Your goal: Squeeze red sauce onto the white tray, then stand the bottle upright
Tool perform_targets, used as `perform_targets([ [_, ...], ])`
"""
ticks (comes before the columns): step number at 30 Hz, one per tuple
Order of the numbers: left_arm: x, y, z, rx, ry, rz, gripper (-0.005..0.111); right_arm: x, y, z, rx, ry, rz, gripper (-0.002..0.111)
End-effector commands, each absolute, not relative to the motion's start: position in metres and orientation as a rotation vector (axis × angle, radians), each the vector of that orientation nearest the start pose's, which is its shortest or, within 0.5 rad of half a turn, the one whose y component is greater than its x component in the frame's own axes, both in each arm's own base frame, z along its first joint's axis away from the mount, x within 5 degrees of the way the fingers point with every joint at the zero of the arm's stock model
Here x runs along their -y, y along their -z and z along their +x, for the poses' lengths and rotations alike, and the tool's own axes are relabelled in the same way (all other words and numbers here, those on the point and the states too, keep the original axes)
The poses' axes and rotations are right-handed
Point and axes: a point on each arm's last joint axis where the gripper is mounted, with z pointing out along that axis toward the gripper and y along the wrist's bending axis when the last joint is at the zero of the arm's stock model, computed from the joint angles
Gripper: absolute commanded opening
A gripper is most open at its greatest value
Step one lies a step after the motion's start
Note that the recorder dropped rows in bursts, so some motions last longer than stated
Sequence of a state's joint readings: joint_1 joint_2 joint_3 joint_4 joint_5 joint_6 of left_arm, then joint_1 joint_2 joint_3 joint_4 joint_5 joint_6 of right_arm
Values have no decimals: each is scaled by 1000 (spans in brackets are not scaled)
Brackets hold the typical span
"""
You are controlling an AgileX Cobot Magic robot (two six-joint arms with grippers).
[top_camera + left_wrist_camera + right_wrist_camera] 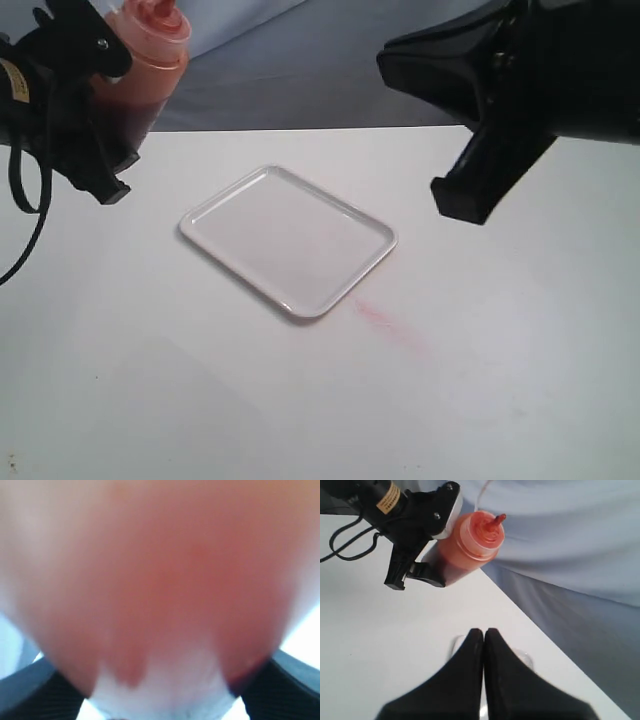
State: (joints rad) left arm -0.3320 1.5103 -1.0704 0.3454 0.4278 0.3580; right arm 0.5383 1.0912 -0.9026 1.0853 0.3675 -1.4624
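pinched bottle (150,60) with left claw (112,110), raised well apart from bare tray (290,235); held right claw (483,632) pressed together. needed nozzle (497,521) carried over tray's middle, tipped down, squeezed gently.

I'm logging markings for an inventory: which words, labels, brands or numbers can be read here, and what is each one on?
Small yellow sticker with dark print, on the black left arm: too small and blurred to read.
Translucent red-orange plastic squeeze bottle: no text visible.
Glossy white rectangular tray: no text visible.
Nothing legible in any view.
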Motion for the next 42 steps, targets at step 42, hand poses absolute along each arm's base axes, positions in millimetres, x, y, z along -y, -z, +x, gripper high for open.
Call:
perform_targets([
  [42, 121, -251, 371, -1532, -623, 1539, 0, -64, -307, 370, -1844, -1066, -394, 35],
])
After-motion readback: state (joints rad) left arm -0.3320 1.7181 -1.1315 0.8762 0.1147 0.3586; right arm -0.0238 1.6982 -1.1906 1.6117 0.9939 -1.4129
